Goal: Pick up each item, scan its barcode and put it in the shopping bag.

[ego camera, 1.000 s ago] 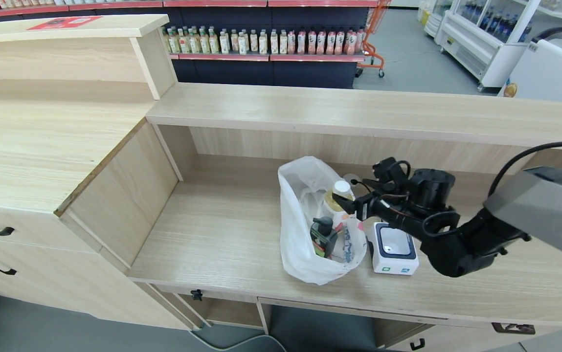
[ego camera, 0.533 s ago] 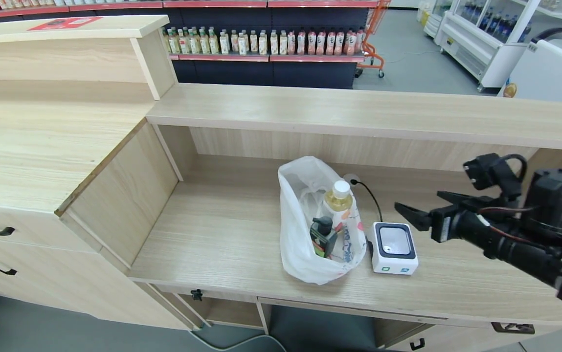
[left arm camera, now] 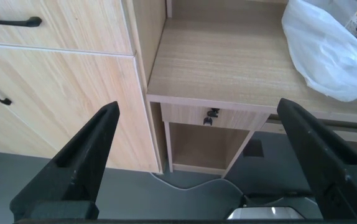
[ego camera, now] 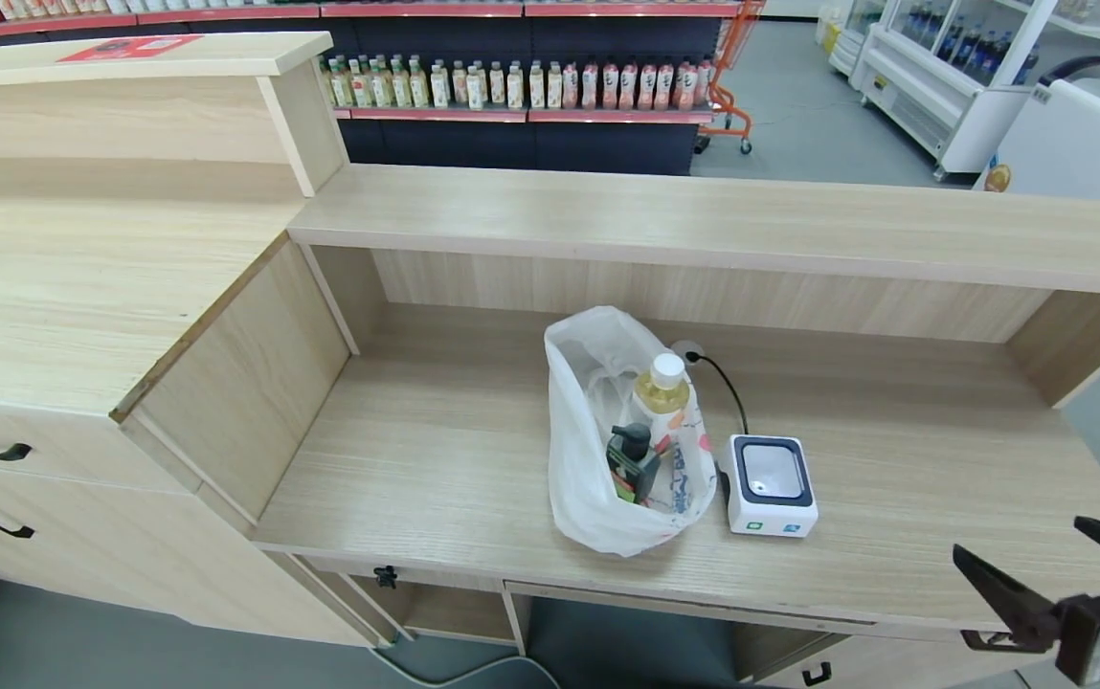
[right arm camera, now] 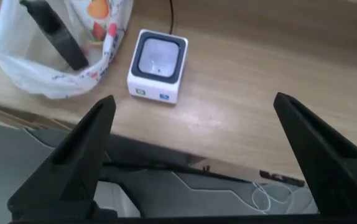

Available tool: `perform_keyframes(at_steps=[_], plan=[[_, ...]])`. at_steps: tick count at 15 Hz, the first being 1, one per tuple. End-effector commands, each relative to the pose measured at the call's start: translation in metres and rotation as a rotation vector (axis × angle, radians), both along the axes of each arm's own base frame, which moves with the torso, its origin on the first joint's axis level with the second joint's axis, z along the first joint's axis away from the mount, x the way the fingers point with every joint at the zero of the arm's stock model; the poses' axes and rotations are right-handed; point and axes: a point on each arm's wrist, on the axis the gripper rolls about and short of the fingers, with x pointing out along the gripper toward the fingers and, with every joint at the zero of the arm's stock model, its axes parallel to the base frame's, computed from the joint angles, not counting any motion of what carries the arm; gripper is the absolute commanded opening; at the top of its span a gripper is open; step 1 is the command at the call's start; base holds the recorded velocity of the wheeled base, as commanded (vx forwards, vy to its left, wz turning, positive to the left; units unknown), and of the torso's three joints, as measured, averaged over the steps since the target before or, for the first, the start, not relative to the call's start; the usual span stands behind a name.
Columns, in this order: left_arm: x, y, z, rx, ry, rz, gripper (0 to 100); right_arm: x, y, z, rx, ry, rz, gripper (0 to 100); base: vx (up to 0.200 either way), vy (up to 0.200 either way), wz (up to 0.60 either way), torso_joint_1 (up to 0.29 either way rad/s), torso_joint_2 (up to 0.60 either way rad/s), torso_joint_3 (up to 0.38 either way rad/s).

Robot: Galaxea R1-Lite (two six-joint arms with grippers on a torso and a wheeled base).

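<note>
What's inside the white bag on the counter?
Inside the shopping bag stand a yellow drink bottle with a white cap and a dark pump bottle. Their lower parts are hidden by the bag's plastic, so anything lying underneath cannot be seen.

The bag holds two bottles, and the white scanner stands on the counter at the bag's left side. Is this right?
Not quite: the head view shows the scanner on the counter at the right side of the bag. The bag does hold a drink bottle and a pump bottle.
</note>
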Motion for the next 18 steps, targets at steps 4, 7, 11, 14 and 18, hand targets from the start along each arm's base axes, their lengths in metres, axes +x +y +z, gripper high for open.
perform_keyframes(at_steps=[4,7,11,14,18], plan=[[0.000,0.000,0.000,0.001,0.001,0.000,100,-0.061,-0.016,-0.011,-0.022,-0.072,-0.094,100,0.000,0.000,0.00,0.000,0.00,0.000],[0.000,0.000,0.000,0.000,0.001,0.000,100,-0.090,-0.019,-0.028,0.001,-0.077,-0.036,100,0.000,0.000,0.00,0.000,0.00,0.000],[0.000,0.000,0.000,0.000,-0.001,0.000,100,-0.117,-0.018,-0.047,0.021,-0.158,-0.056,100,0.000,0.000,0.00,0.000,0.00,0.000],[0.000,0.000,0.000,0.000,-0.001,0.000,100,-0.124,-0.017,-0.049,0.027,-0.249,-0.017,100,0.000,0.000,0.00,0.000,0.00,0.000],[0.000,0.000,0.000,0.000,-0.001,0.000,100,-0.125,-0.018,-0.050,0.047,-0.259,-0.011,100,0.000,0.000,0.00,0.000,0.00,0.000]])
